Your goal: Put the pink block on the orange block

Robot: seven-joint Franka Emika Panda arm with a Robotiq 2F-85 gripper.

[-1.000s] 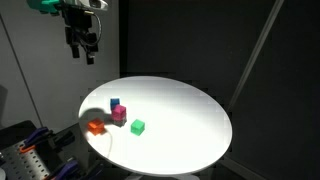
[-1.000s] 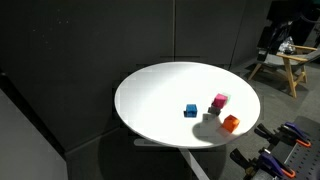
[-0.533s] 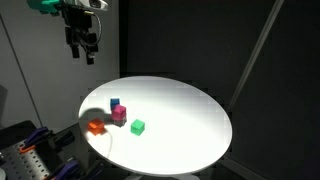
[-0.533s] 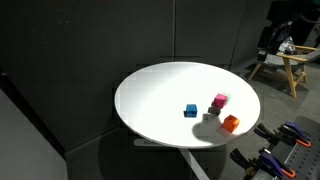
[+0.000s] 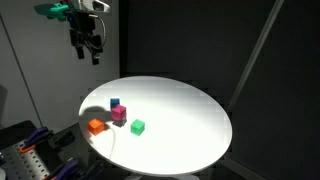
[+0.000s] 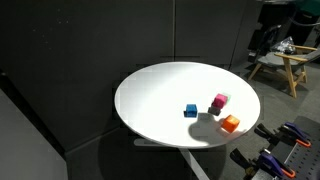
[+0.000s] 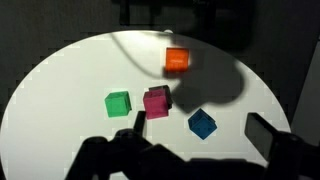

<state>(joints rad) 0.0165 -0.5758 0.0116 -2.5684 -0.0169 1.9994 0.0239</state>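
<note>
The pink block [image 5: 119, 113] sits on a dark grey block on the round white table [image 5: 190, 125], also in an exterior view [image 6: 219, 102] and in the wrist view [image 7: 156, 101]. The orange block [image 5: 96, 126] lies near the table's edge, also in an exterior view [image 6: 231, 123] and in the wrist view [image 7: 177, 61]. My gripper [image 5: 86, 50] hangs high above the table, off its edge, open and empty. In the wrist view its fingers [image 7: 264, 135] show at the bottom edge.
A blue cube [image 5: 115, 103] stands beside the pink block, also in the wrist view [image 7: 203, 123]. A green cube [image 5: 138, 126] lies close by, also in the wrist view [image 7: 118, 102]. Dark curtains surround the table. A wooden armchair [image 6: 285, 68] stands behind.
My arm has shifted slightly sideways high above the table; its shadow has moved off the orange block. The blocks have not moved.
</note>
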